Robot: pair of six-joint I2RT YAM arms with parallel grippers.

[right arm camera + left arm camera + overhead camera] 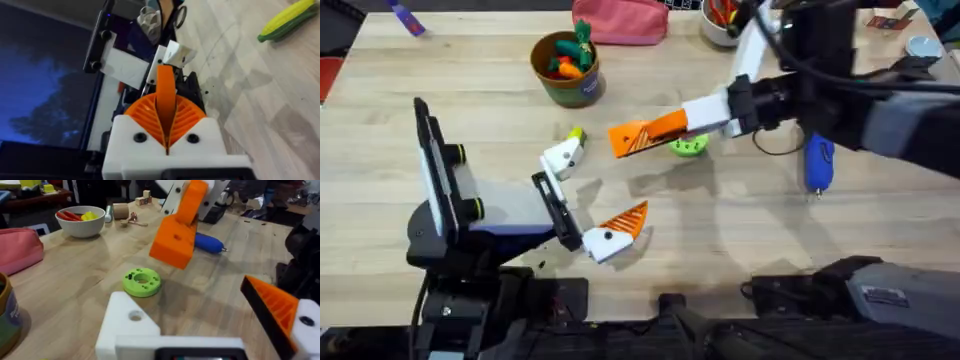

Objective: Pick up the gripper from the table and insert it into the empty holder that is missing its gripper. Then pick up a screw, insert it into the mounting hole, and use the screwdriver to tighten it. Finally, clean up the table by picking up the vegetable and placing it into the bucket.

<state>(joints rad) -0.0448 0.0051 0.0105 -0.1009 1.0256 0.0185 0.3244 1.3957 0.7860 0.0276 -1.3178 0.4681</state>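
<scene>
**Right gripper held the orange wedge just beyond the open left gripper**

Nearest the bases, the left gripper (588, 195) lay low over the counter (740, 230) with its fingers spread wide apart; one finger carried an orange ribbed pad (625, 222), while the other was the empty holder (563, 156), a bare white block with a round mounting hole on its face in the left wrist view (127, 325).

Just beside the empty holder, on its far side, lay the vegetable (577, 134), yellow with a green side; whether the two touched could not be told.

A little farther out, the right gripper (675, 125) reached in from the right and was clamped on the orange wedge (625, 140); the right wrist view showed the wedge (165, 85) pinched edge-on between the two ribbed pads; in the left wrist view it hung above the counter, clear of the holder (177, 235).

A green disc (688, 146) sat on the counter next to the wedge; the screwdriver (818, 165) lay well off to the right, under the right arm.

Farther back stood the bucket (566, 88), upright, with orange toy carrots (563, 65) inside; beyond it were a pink pouch (620, 22) and a white bowl (718, 30) at the far edge.
</scene>
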